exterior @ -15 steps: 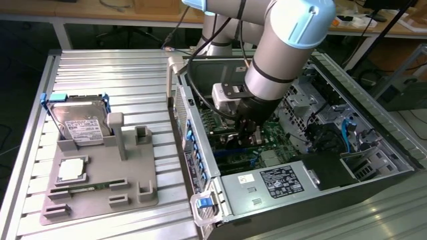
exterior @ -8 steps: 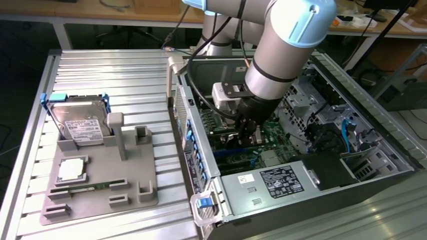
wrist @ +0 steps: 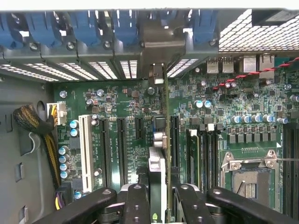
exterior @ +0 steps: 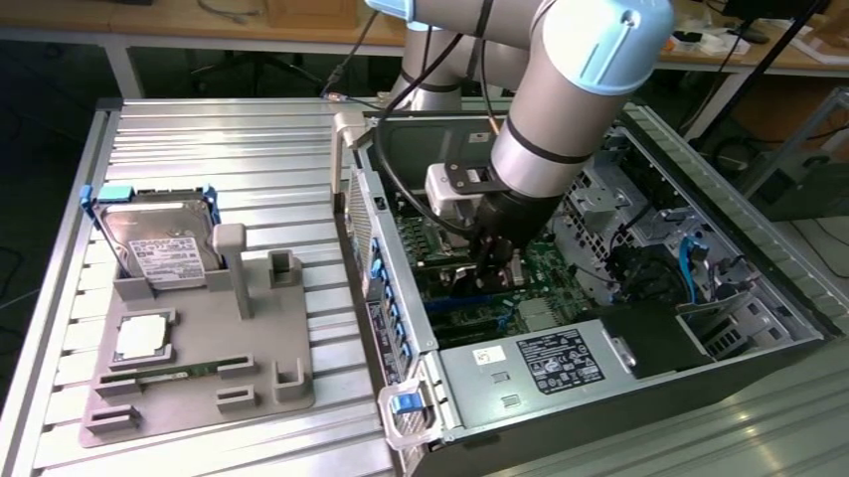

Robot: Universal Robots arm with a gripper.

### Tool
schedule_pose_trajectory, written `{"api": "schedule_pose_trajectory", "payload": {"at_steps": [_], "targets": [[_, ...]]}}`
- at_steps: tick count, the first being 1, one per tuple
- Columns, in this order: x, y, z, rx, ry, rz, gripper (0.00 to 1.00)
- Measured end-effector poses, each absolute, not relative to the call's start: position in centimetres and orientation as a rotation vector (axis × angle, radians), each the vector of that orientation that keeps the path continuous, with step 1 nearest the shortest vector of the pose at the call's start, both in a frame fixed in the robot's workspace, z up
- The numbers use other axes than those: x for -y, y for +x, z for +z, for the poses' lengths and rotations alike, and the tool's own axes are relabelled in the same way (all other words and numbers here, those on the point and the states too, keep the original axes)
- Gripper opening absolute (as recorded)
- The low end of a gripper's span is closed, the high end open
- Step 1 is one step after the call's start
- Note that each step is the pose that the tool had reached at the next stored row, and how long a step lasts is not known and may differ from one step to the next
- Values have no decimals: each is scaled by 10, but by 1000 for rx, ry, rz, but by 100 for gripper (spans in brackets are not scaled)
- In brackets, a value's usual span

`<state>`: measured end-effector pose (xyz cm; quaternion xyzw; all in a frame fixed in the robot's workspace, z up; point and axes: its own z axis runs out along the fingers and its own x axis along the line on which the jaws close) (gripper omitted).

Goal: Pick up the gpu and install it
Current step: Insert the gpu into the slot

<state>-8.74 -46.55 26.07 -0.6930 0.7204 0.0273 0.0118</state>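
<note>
Black fingers (wrist: 135,203) of the gripper (wrist: 158,205) clamp the gpu (wrist: 161,154) edge-on between the jaws, inside the computer case (exterior: 398,258), over the motherboard (wrist: 126,121). Keeping the card upright and aligned with its slot seems important.

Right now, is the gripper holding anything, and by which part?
Yes. The gripper is shut on the gpu, pinching the card edge-on by its upper edge, above the motherboard slots inside the case.

The exterior view looks down from above at the open computer case (exterior: 584,298); the wrist view peers closely inside it.
</note>
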Motion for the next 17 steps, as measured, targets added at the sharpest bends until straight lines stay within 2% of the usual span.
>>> {"api": "schedule_pose_trajectory", "payload": {"at_steps": [11,17], "targets": [[467,-61,261,-2256,-2169,105,27],[467,-70,261,-2256,-2169,105,27]]}}
